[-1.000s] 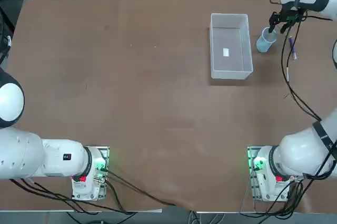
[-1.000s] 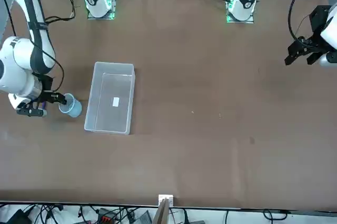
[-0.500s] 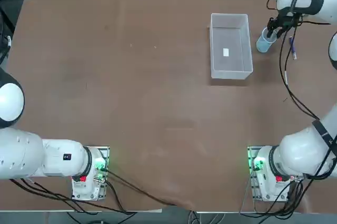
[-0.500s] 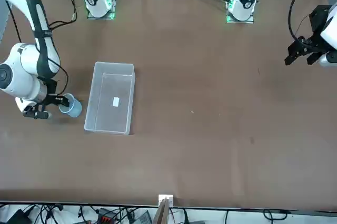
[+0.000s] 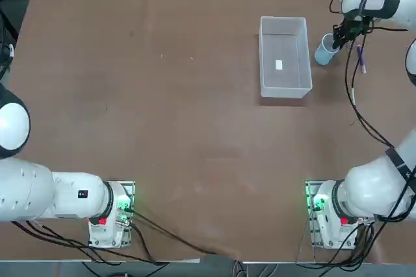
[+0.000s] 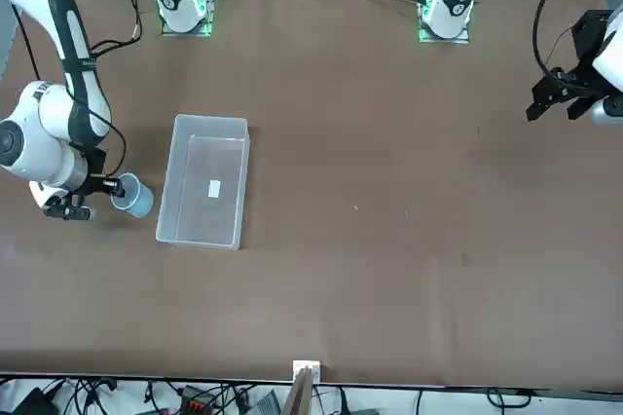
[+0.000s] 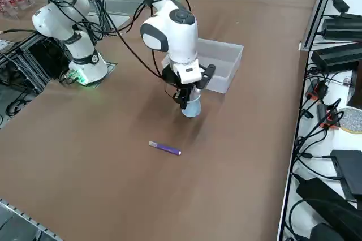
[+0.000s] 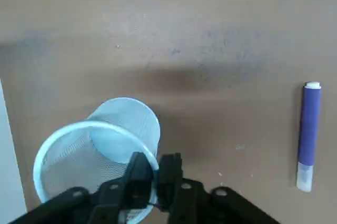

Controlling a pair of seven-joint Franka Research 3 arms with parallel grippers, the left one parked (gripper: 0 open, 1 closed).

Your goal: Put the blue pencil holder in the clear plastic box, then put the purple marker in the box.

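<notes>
- I count one blue pencil holder (image 5: 325,51), upper right of the overhead frame.
- One clear plastic box (image 5: 284,56), just left of that cup.
- One purple marker (image 5: 361,59), far right of the overhead frame.
- One white label (image 5: 279,64) on the box floor.
- One brown table (image 5: 169,114) under everything.

- Open top on the box (image 5: 284,57), nothing inside but a small label.
- Narrow gap beside the box taken up by the cup (image 5: 325,51) and the right gripper (image 5: 337,40) pinching its rim.
- Beyond the cup from the box, bare tabletop except the marker (image 7: 165,148).
</notes>
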